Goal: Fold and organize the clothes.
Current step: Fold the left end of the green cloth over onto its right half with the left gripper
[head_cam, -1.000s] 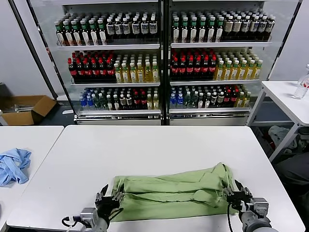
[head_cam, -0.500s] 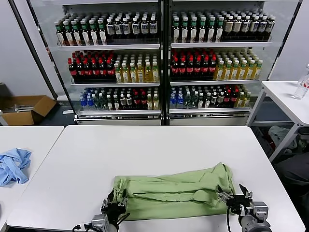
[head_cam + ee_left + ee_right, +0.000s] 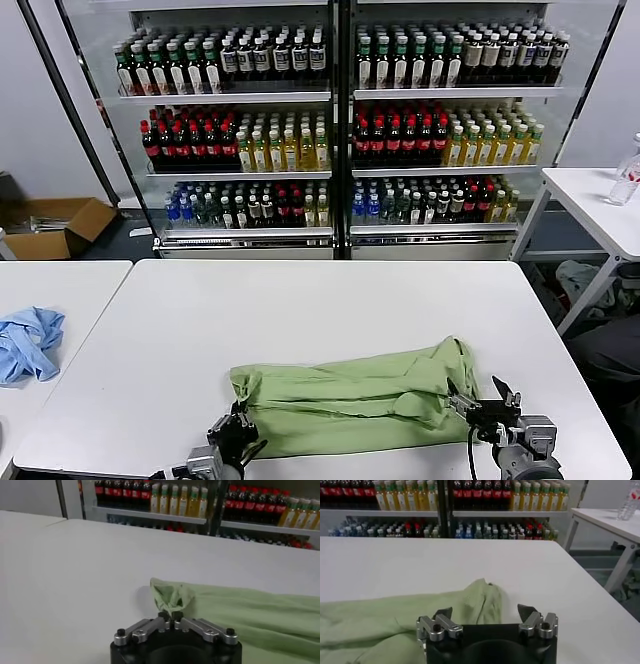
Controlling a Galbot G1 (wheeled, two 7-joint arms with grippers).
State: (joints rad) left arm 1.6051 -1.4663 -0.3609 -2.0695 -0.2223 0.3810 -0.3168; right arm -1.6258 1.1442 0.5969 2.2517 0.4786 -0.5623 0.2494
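Pale green shirt lies along the table's near edge, long axis left-right. Your left gripper pinches its left end; your right gripper, probably just touching the right end, stands released.

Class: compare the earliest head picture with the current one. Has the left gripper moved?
Yes. The left gripper has shifted right along the table's near edge, toward the shirt, and is now shut on the shirt's left end.
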